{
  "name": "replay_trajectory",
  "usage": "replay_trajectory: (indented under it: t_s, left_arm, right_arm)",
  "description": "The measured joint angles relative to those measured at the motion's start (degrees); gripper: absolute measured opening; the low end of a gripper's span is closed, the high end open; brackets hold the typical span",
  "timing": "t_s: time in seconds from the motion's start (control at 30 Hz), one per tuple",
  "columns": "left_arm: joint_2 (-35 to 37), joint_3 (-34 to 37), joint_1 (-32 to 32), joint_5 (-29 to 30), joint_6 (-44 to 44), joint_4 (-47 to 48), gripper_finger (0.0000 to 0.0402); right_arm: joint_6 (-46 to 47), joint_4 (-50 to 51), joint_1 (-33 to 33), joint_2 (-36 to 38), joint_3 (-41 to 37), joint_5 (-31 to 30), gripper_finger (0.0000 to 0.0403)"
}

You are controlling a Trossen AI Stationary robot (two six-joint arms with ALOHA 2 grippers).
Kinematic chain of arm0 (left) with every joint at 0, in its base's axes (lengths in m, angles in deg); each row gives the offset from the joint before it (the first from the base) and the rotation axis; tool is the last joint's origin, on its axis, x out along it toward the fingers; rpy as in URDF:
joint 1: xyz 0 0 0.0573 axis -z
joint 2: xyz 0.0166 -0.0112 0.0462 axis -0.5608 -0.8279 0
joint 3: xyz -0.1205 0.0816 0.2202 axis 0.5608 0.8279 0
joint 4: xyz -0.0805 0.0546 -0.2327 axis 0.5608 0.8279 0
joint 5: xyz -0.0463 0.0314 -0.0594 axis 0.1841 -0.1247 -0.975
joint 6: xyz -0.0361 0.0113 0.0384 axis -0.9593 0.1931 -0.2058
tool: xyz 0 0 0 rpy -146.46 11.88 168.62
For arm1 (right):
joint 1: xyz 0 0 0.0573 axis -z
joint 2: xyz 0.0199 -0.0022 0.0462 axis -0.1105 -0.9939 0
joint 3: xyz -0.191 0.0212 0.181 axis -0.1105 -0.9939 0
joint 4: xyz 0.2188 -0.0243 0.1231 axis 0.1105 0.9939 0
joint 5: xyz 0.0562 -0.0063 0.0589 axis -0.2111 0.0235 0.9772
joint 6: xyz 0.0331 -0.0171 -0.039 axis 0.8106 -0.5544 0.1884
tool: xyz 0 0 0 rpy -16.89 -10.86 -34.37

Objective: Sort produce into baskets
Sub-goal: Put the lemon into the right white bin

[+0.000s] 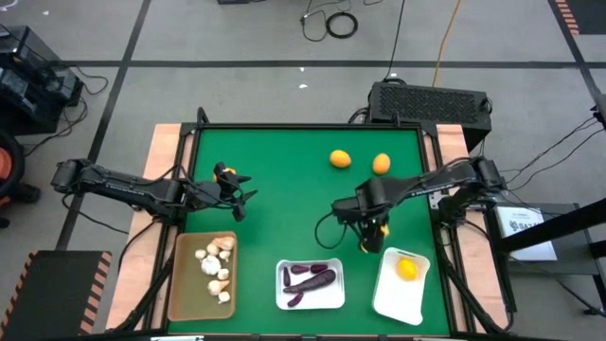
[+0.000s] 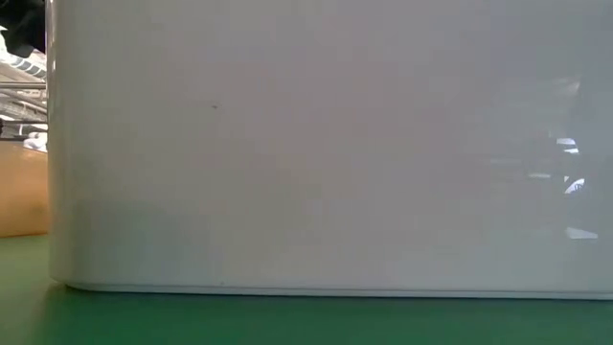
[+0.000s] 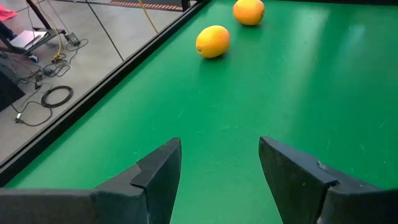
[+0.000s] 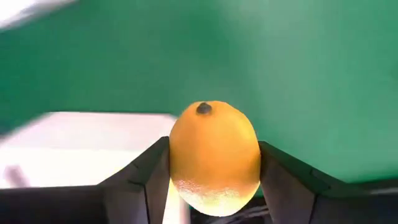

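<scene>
Holding an orange citrus fruit (image 4: 214,158) between its two fingers, the right tool (image 1: 372,237) hangs just beside the white tray at the worktop's front right corner (image 1: 390,301), on that tray's inner far side. The wrist view shows the fruit clamped at its widest part, stem dimple up, with a white tray wall just behind it. One yellow fruit (image 1: 407,269) already lies in that tray, toward its far end.

Doing the step well probably means carrying the fruit on over the tray's rim, lowering it close to the bare floor on the near side of the yellow fruit, and only then letting go, so that it neither bounces out nor knocks its neighbour. A round fruit is likely to roll, so a low release suits it.

Next to that tray, the middle white tray (image 1: 284,272) holds the dark purple pieces (image 1: 310,278), and further along the tan tray (image 1: 180,294) holds the whitish bulbs (image 1: 217,266). Well beyond the front right tray, two more orange fruits (image 1: 341,158) rest on the green worktop (image 1: 284,189). The left tool (image 1: 239,196) waits past the tan tray, fingers spread and holding nothing.
</scene>
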State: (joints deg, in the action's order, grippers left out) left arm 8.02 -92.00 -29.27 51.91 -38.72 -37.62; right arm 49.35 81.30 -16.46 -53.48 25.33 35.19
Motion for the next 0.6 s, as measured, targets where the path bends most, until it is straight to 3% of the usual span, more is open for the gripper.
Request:
replay_trajectory:
  t_s: [0.2,0.6]
  left_arm:
    - [0.0,0.0,0.0,0.0,0.0,0.0,0.0223]
    - [0.0,0.0,0.0,0.0,0.0,0.0,0.0223]
  right_arm:
    - [12.1,0.3,-8.6,0.0,1.0,7.5,0.0196]
    - [34.0,-5.3,-25.4,0.0,1.0,5.7,0.0196]
